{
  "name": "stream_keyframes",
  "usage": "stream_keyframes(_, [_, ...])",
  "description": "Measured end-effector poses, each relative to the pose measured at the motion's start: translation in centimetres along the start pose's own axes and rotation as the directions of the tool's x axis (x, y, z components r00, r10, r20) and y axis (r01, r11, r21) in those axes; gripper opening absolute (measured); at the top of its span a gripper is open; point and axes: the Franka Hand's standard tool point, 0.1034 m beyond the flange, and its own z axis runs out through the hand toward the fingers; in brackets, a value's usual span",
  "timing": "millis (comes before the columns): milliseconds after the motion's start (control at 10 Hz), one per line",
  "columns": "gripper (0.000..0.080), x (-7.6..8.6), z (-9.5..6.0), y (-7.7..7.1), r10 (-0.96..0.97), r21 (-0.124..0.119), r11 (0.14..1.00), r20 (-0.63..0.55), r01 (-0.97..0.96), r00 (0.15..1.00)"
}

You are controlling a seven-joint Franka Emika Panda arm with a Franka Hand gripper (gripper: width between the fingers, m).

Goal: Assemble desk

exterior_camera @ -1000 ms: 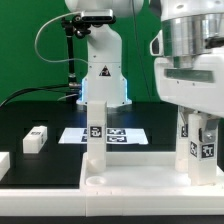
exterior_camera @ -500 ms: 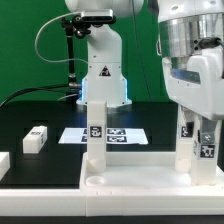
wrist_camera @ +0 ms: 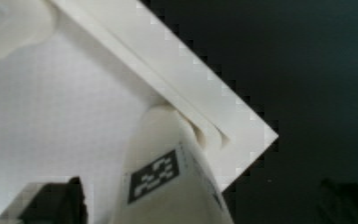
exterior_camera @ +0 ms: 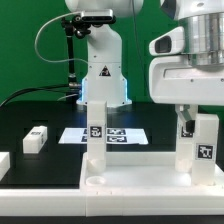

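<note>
So, the desk: your large white plastic rimmed rectangular panel (exterior_camera: 130, 185) lies flat on the near part of the black table (exterior_camera: 30, 112).
Fitted legs: three white square post legs with black-and-white tags stand upright at its corners, the left leg (exterior_camera: 95, 135), the far right leg and the near right leg.
Loose parts: a loose post (exterior_camera: 36, 138) lies on the table to the left.
Progress: I judge you past halfway, with three legs in and one left. You cannot tell from here how firmly any one is seated.
Gripper: the two-finger gripper (exterior_camera: 196, 113) hangs right over the near right leg, jaws spread, released and holding nothing.
Wrist view only: you see a dark finger (wrist_camera: 51, 205) standing apart from the tagged leg, and that leg sitting at the panel's corner.
Exterior view only: you get the left leg, the loose post and the marker board (exterior_camera: 122, 133) beyond the panel.
</note>
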Motion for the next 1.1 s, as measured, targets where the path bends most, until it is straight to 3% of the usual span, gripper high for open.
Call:
stream_keyframes(200, [0.0649, 0.32, -0.16, 0.13, -0.246, -0.028, 0.969, -0.021, 0.246, 0.969])
stream_keyframes(300, [0.0649, 0.26, -0.07, 0.13, -0.172, -0.024, 0.985, -0.020, 0.171, 0.985])
stream_keyframes(400, [0.0533, 0.30, -0.06, 0.16, -0.177, -0.024, 0.984, -0.020, 0.177, 0.984])
stream_keyframes(500, [0.0397, 0.24, -0.05, 0.12, -0.115, -0.020, 0.993, -0.020, 0.114, 0.993])
stream_keyframes(600, [0.0397, 0.22, 0.00, 0.17, -0.046, -0.020, 0.999, -0.020, 0.046, 0.999])
stream_keyframes(700, [0.0293, 0.19, 0.07, 0.45, -0.015, -0.028, 1.000, -0.014, 0.015, 1.000])
stream_keyframes(900, [0.0293, 0.04, 0.12, 0.43, 0.183, -0.032, 0.983, -0.011, -0.183, 0.983])
stream_keyframes(1000, [0.0291, 0.02, 0.17, 0.20, 0.333, -0.049, 0.942, 0.000, -0.333, 0.943])
stream_keyframes(1100, [0.0291, 0.29, 0.18, -0.13, 0.521, -0.047, 0.853, 0.020, -0.519, 0.854])
